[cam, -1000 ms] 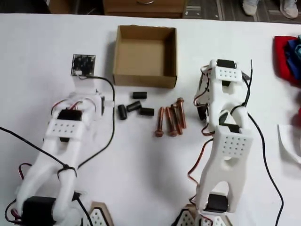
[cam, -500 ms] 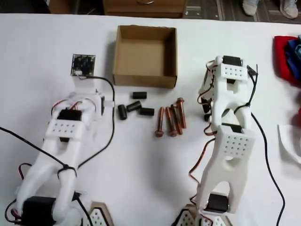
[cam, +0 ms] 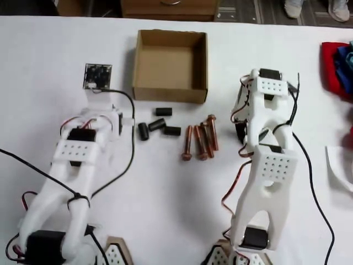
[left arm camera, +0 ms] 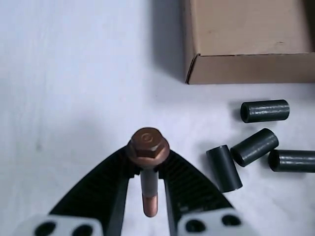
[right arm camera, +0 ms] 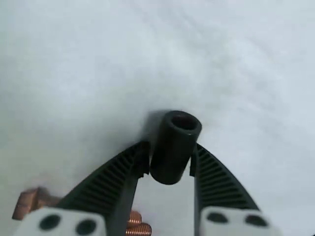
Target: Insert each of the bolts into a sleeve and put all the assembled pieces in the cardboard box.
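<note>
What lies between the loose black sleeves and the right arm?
Four loose copper bolts lie side by side; the high view shows them between the sleeves and the right arm.

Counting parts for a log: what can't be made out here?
Right wrist view: loose bolts, cut by the bottom edge and covered by the right end effector.
Left wrist view: cardboard box, cut by the top edge; one sleeve, cut by the right edge.
</note>
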Available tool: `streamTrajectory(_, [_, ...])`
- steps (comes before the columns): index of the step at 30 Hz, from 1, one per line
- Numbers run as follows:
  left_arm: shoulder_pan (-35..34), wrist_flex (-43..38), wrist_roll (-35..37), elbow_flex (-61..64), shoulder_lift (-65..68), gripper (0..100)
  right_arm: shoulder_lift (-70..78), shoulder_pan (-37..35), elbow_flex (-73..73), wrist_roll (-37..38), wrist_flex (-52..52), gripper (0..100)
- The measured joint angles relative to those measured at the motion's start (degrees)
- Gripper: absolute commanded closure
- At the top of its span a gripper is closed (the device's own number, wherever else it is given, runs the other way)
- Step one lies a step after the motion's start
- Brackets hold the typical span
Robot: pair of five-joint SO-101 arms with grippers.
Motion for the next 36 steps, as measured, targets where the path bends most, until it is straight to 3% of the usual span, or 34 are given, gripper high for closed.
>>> streamTrajectory(6, [0.0,0.0,0.0,0.0,0.0,97,1.9,0.8,-1.5,0.0,0.4,87.7])
streamTrajectory(14, [0.0,0.0,0.0,0.0,0.0,97,2.3,1.1,-1.6,0.0,0.5,98.5])
streamTrajectory(22, [0.0,0.0,0.0,0.0,0.0,97,1.7,-0.4,-1.5,0.7,1.5,98.0])
streamTrajectory(25, [0.0,0.0,0.0,0.0,0.0,97,1.1,-1.2,-1.4,10.8,2.3,98.0])
streamTrajectory(30, [0.0,0.0,0.0,0.0,0.0,97,-1.8,-6.0,2.5,41.2,3.3,97.9])
streamTrajectory(36, [0.0,0.0,0.0,0.0,0.0,97,-8.1,-7.6,8.3,59.8,3.3,97.9])
